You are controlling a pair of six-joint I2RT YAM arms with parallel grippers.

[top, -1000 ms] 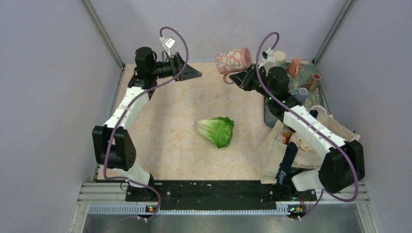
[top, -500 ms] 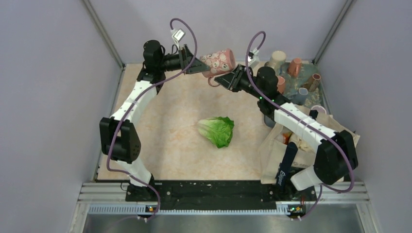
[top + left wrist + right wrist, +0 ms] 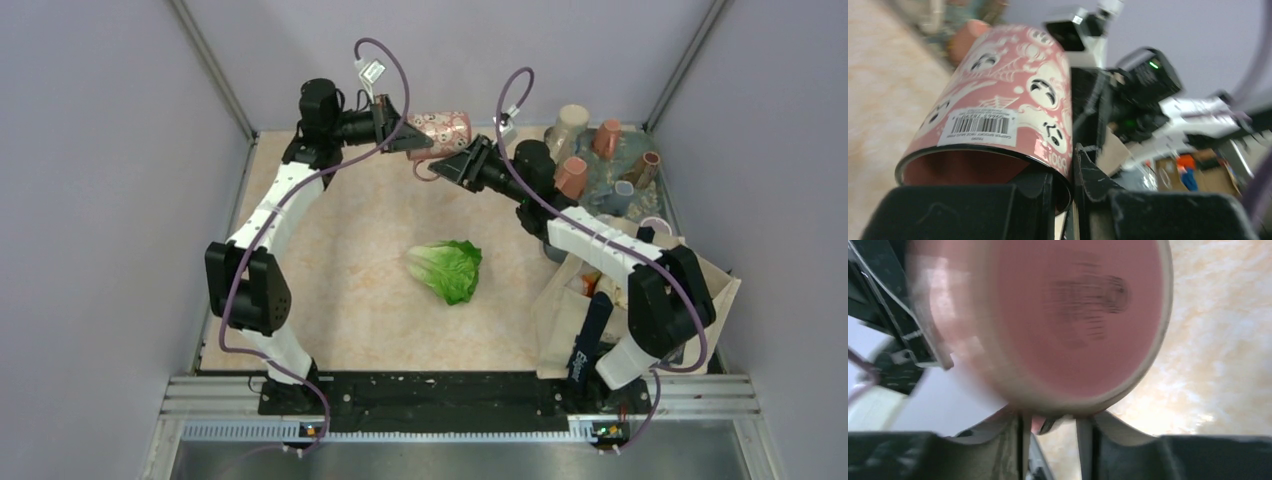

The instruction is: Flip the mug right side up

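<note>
A pink ghost-printed mug [image 3: 442,127] hangs on its side in the air above the far middle of the mottled beige table [image 3: 340,300], caught between the two arms. Its open mouth faces the left claw [image 3: 1064,172], and a white barcode label [image 3: 983,127] sits near the rim. The left claw is narrowed across the rim, one finger inside the mouth and the other outside. The wrist view is blurred, but the wall appears pinched between them. The flat base of the mug faces the right claw [image 3: 1050,427], whose fingers are opening around the pink handle just below the base, releasing it. On the table well below the mug lies a green leafy head of lettuce [image 3: 447,270]. A cluster of pink and beige cups [image 3: 600,150] stands in the far right corner, and a beige cloth tote bag [image 3: 560,310] sits beside the right arm.
</note>
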